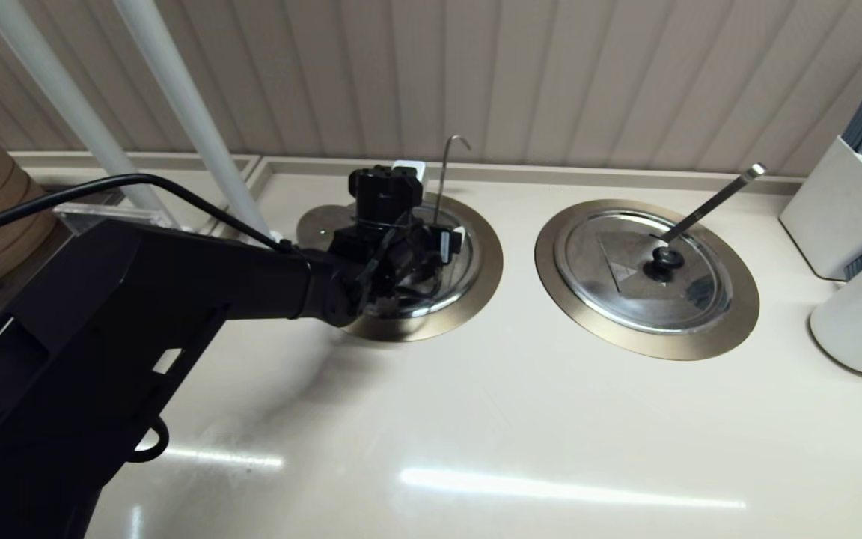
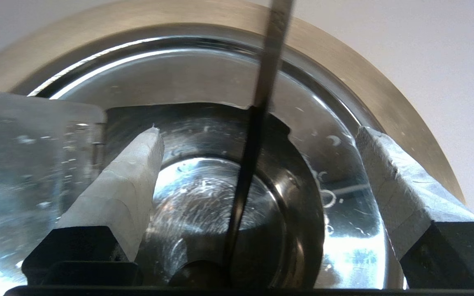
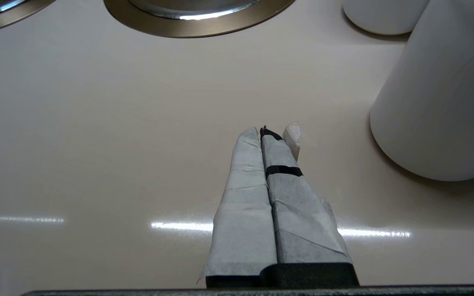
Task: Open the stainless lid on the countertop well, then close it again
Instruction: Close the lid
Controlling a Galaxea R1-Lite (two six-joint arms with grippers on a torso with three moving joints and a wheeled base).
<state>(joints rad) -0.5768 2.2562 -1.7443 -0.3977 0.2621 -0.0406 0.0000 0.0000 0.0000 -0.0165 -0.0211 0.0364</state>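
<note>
The left claw [image 1: 431, 251] is hanging over the countertop well [image 1: 480, 288] in the centre-left of the head frame, its arm reaching in from the lower left. In the left wrist frame its two taped fingers [image 2: 132, 185] are standing spread wide apart, holding nothing, and between them the inside of the steel pot is showing, with the thin ladle rod [image 2: 257, 123] running down into it. The stainless lid [image 2: 35, 164] is appearing as a raised steel sheet at the left edge of that frame, just beside one finger, so the flap seems to be standing open; whether anything is propping it I cannot tell. The knob is not showing.

Judging by this, the opening half looks done and the closing half is in hand. The next move calls for getting a finger behind the raised flap, or taking its knob, and lowering it gently while keeping clear of the rod.

The right claw [image 3: 268, 135] is parked low over the bare worktop [image 3: 97, 144], fingers pressed together and empty, near a white container [image 3: 442, 102]. The twin lid [image 1: 644, 266], right of centre in the head frame, is lying flat.
</note>
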